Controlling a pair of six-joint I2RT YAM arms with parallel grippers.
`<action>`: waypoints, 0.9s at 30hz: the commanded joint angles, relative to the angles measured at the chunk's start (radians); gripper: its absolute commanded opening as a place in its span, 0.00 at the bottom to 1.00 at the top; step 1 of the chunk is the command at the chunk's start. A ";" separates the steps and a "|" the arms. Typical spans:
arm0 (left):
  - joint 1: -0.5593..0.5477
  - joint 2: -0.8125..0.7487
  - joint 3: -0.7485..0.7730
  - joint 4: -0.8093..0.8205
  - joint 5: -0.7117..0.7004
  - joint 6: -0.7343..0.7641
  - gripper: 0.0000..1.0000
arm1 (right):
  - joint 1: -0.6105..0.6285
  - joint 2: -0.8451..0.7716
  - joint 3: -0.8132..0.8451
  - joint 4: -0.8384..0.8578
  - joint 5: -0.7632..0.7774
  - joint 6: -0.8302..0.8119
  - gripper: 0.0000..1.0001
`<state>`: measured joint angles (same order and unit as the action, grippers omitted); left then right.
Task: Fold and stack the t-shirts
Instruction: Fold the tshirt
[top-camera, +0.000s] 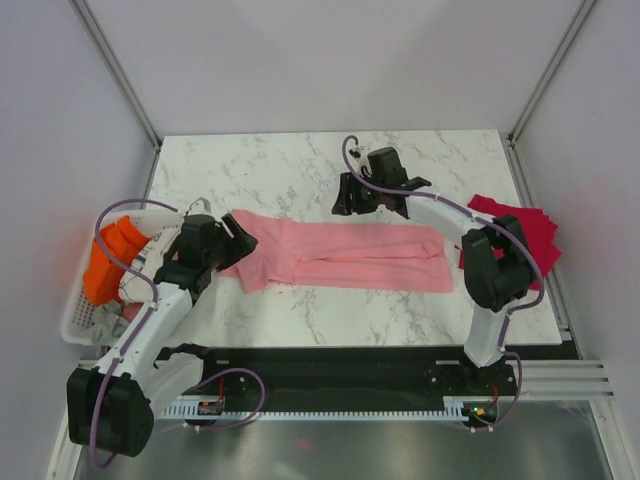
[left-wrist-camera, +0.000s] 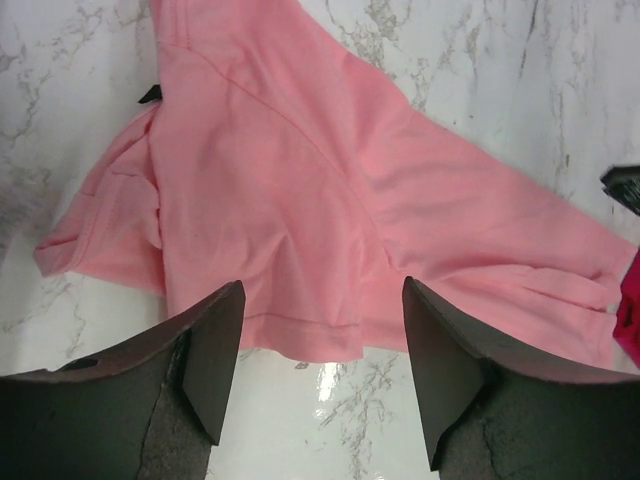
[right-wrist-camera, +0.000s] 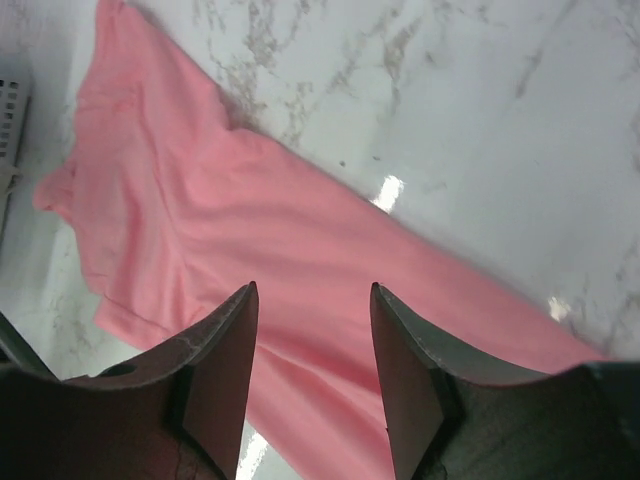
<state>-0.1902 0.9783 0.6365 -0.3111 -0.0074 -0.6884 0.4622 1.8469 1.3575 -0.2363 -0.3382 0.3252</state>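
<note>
The light pink t-shirt lies on the marble table as a long strip folded lengthwise, running left to right. The crimson red t-shirt lies flat at the table's right edge, partly behind the right arm. My left gripper is open and empty at the strip's left end. In the left wrist view the pink t-shirt has its hem between the spread fingers of the left gripper. My right gripper is open and empty above the strip's far edge. In the right wrist view the right gripper hangs over the pink t-shirt.
A white basket with orange cloth stands off the table's left edge beside the left arm. Its corner shows in the right wrist view. Grey walls close in the table at the back and sides. A red edge shows at the right.
</note>
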 joint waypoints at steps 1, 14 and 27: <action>0.001 -0.015 -0.027 0.099 0.105 -0.003 0.71 | 0.029 0.128 0.147 0.012 -0.108 -0.011 0.58; -0.112 0.240 -0.017 0.152 0.260 0.018 0.57 | 0.104 0.615 0.672 -0.084 -0.343 0.028 0.68; -0.138 0.310 -0.075 0.132 0.325 0.067 0.52 | 0.119 0.811 0.853 -0.086 -0.515 0.101 0.60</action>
<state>-0.3214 1.2728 0.5735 -0.1993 0.2695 -0.6643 0.5735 2.6194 2.1727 -0.3073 -0.8009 0.4141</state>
